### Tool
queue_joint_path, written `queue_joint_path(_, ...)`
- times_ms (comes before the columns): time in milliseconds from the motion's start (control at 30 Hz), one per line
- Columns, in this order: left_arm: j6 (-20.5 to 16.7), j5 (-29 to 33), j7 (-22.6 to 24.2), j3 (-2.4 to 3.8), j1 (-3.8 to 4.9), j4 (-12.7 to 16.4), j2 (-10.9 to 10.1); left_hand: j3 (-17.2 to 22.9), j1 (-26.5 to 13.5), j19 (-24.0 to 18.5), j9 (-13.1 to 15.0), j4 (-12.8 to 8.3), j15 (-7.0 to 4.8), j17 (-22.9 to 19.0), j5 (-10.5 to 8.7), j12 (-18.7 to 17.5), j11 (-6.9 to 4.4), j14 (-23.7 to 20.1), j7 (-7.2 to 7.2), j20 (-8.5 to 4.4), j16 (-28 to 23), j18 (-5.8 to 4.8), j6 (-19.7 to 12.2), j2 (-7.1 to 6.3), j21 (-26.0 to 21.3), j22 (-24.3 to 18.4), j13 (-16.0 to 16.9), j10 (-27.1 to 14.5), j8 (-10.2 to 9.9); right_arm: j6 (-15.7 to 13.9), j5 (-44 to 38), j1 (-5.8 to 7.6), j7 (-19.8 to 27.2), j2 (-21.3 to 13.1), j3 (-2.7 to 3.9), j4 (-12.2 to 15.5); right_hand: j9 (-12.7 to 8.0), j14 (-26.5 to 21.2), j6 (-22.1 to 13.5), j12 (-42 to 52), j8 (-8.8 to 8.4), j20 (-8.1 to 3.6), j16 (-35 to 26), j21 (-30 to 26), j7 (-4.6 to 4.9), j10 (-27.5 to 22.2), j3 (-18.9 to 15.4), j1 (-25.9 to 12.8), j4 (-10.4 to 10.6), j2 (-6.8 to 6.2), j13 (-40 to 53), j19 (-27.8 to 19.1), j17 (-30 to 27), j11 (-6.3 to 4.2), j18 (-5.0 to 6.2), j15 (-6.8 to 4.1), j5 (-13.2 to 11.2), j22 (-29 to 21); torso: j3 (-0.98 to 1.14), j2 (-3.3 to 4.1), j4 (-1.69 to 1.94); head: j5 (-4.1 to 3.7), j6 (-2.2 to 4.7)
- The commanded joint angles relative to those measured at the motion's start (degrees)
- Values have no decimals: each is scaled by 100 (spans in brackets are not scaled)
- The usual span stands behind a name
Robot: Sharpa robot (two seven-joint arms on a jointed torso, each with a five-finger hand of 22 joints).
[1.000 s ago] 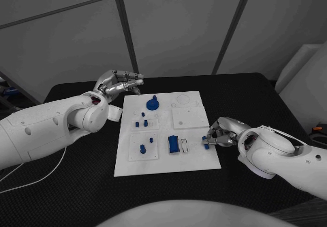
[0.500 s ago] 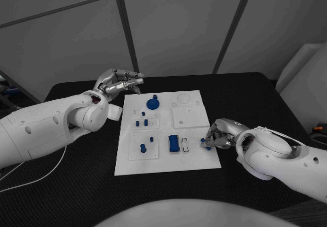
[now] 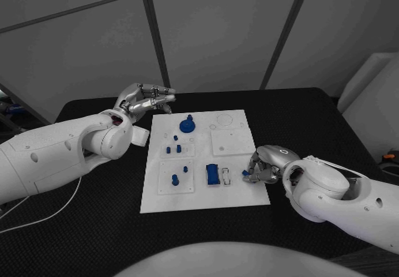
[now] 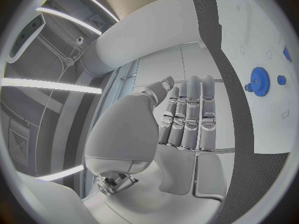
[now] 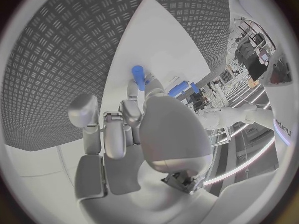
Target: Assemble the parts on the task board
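Head view, board: the white task board (image 3: pixel 237 196) lies mid-counter (image 3: pixel 100 231), blue parts standing in it, a gear-shaped part (image 3: pixel 187 125) near its 12 o'clock end.
Head view, right hand: the right hand (image 3: pixel 264 167) sits at the board's 3 o'clock edge, fingers curled around a small blue peg (image 3: pixel 247 174).
Head view, left hand: the left hand (image 3: pixel 146 101) hovers off the board's 11 o'clock corner, fingers loosely bent, holding nothing.
Left wrist view: fingers (image 4: pixel 190 114) straight, side by side, empty.
Right wrist view: blue peg (image 5: pixel 138 77) pokes out beyond the fingertips.

Dim, even light; wrist views w/ fisheye-bent edges.
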Motion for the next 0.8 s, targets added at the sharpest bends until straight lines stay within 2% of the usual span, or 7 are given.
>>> queue_joint_path(33,61,7,19,4,7,7,-4,-33,1,40,-5,3,37,-5,-10,38,2,-5,-14,7,-18,-13,-41,37,-4,-5,-7,-41,7,398,-194,-75,-187,13,-65,-25,-8,476,-26,-35,-42,-3,-30,-39,-3,-57,64,75,-16,-2,-1,-34,997,-1,15,-6,220,-7,3,-6,-5,8,-7)
queue_joint_path(100,63,7,19,4,7,5,-3,-33,1,40,-5,3,37,-5,-10,38,2,-5,-14,7,-18,-13,-41,37,-4,-5,-7,-41,7,360,-206,-77,-188,24,-65,-10,-3,476,-29,-53,-52,-8,-31,-44,-7,-70,166,157,-36,12,-4,-30,998,-11,17,-14,505,-8,2,-2,-1,2,-8)
queue_joint_path(233,63,7,18,4,7,2,0,-32,3,40,-6,2,37,-6,-9,40,1,-5,-14,7,-18,-12,-43,39,-6,-6,-7,-41,6,232,-158,-79,-195,25,-64,25,-6,480,-11,-83,-69,-26,-26,-36,-31,-90,470,384,-92,80,-4,-12,1011,-37,14,-40,871,13,4,-4,0,7,-9)
queue_joint_path(400,61,7,16,4,6,-3,5,-32,3,40,-6,2,37,-6,-9,40,1,-5,-14,7,-18,-12,-43,39,-6,-6,-7,-41,6,-22,80,-80,-190,5,-63,91,0,487,39,-92,-75,-45,-13,-7,-44,-71,889,429,-47,8,9,18,1037,-55,4,-50,1306,62,1,-1,2,8,-4)
queue_joint_path(500,59,7,13,4,5,-5,6,-32,3,40,-6,2,37,-6,-9,40,1,-5,-14,7,-18,-12,-43,39,-6,-6,-7,-41,6,-286,431,-79,-157,-20,-62,135,15,490,57,-87,-67,-50,-6,13,-54,-48,1107,377,6,-58,19,35,1050,-63,-1,-55,1423,94,2,0,0,12,-1)
queue_joint_path(633,58,7,11,4,5,-6,8,-27,11,42,-5,-2,35,-7,-7,44,-1,-6,-15,6,-18,-11,-44,47,-8,-8,-6,-40,7,-803,1174,-77,-40,-51,-61,178,45,509,83,-9,-46,-61,38,74,-77,31,1370,275,85,-115,89,88,1124,-82,-17,-69,1535,194,1,2,2,14,5)
queue_joint_path(800,58,7,9,4,4,-6,12,-25,14,42,-5,-3,34,-7,-6,46,-1,-6,-15,5,-18,-11,-44,49,-8,-8,-6,-40,7,-1105,1775,-75,54,-27,-59,218,93,513,77,-13,-23,-70,49,89,-88,53,1672,133,146,-248,95,98,1144,-84,-21,-78,1583,215,-1,7,9,17,8)
